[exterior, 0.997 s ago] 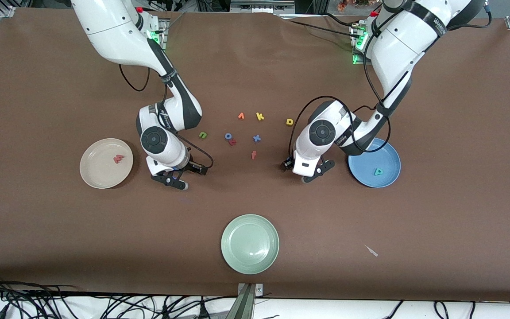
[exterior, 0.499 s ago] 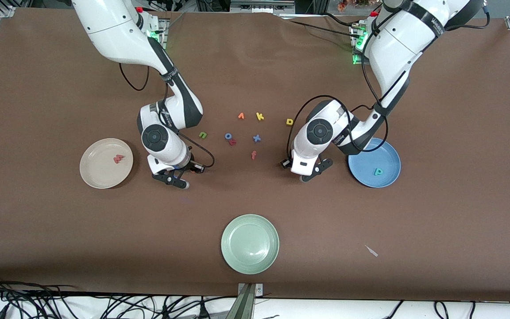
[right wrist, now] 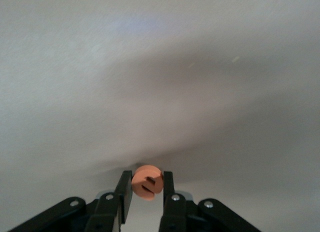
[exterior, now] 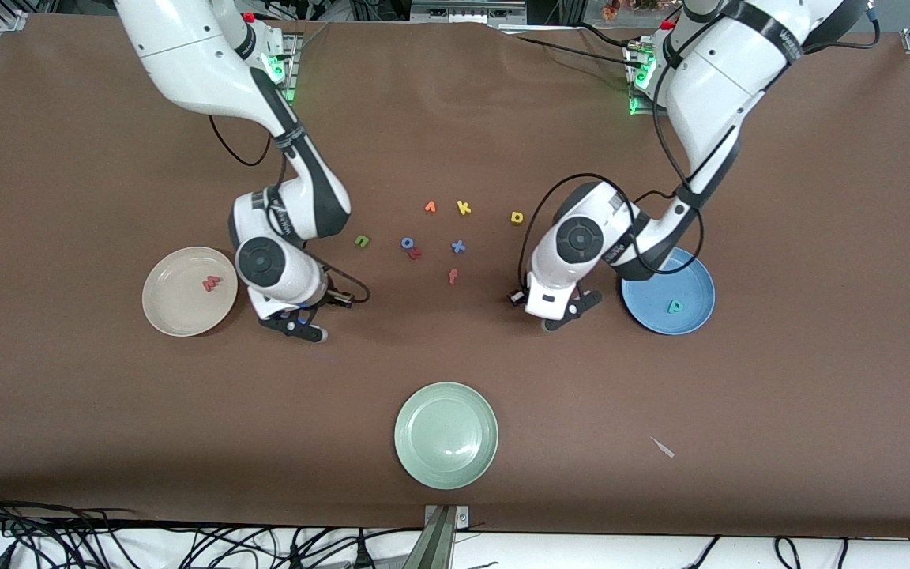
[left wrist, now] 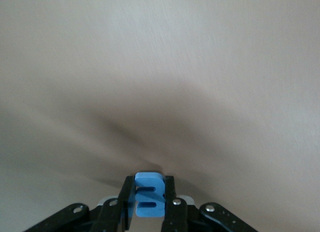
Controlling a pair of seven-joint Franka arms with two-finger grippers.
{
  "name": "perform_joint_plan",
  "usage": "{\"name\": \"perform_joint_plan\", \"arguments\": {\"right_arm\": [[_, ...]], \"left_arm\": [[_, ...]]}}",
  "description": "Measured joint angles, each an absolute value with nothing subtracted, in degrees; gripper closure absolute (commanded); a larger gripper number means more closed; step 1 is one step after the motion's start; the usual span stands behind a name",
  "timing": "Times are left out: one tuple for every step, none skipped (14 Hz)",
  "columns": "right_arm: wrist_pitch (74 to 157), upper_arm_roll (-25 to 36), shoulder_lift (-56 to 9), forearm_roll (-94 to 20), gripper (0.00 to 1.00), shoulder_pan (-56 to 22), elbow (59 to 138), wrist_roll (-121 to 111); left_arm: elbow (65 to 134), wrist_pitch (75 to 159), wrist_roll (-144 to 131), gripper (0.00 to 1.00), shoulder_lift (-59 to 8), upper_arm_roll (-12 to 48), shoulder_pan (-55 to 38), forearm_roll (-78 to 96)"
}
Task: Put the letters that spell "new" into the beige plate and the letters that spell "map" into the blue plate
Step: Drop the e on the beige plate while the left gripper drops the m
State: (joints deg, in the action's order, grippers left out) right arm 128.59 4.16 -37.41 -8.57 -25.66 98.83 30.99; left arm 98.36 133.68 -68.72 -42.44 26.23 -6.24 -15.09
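My left gripper (left wrist: 149, 184) is shut on the blue m (left wrist: 149, 194), low over the table beside the blue plate (exterior: 696, 278), where the teal p (exterior: 674, 306) lies. My right gripper (right wrist: 146, 178) is shut on the orange e (right wrist: 147, 183), low over the table beside the beige plate (exterior: 174, 310), which holds the red w (exterior: 211, 283). In the front view the left gripper (exterior: 559, 319) and right gripper (exterior: 303, 329) hide their letters. The green n (exterior: 362, 240) and yellow a (exterior: 517, 216) lie on the table between the arms.
Between the arms also lie an orange v (exterior: 430, 207), a yellow k (exterior: 464, 208), a blue x (exterior: 458, 246), an orange-red f (exterior: 453, 276), and a blue letter (exterior: 407, 243) touching a red one (exterior: 415, 254). A pale green plate (exterior: 445, 435) sits nearer the camera.
The right gripper has shifted toward the beige plate and the left gripper slightly toward the blue plate. Both have closed on their letters.
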Motion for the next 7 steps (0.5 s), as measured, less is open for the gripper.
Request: {"name": "perform_joint_plan", "arguments": {"right_arm": [[127.20, 4.63, -37.13, -8.57, 0.88, -24.63, 98.34, 27.59], [125.22, 5.39, -36.72, -8.57, 0.87, -23.87, 98.08, 24.45], [122.81, 6.46, -36.17, -8.57, 0.88, -23.49, 98.02, 21.52], [120.59, 7.87, -35.50, -8.57, 0.88, -23.38, 98.02, 18.25], [118.53, 9.50, -34.76, -8.57, 0.87, -23.38, 98.04, 14.88], [116.56, 11.21, -34.16, -8.57, 0.87, -23.36, 98.08, 11.69], [114.91, 12.92, -33.71, -8.57, 0.87, -23.34, 98.14, 8.55]], "left_arm": [[97.80, 131.39, -65.39, 0.99, -41.61, 26.28, -4.57, -15.09], [97.37, 128.90, -61.97, 0.99, -40.57, 26.33, -2.96, -15.09], [97.17, 126.77, -58.63, 0.99, -39.48, 26.36, -1.70, -15.10], [97.12, 124.97, -54.91, 0.98, -38.42, 26.34, -0.63, -15.10], [97.12, 123.05, -50.49, 0.98, -37.49, 26.35, 0.73, -15.11], [97.13, 120.83, -45.12, 0.98, -36.74, 26.36, 2.43, -15.11], [97.13, 118.49, -39.46, 0.98, -36.21, 26.35, 4.19, -15.11]]}}
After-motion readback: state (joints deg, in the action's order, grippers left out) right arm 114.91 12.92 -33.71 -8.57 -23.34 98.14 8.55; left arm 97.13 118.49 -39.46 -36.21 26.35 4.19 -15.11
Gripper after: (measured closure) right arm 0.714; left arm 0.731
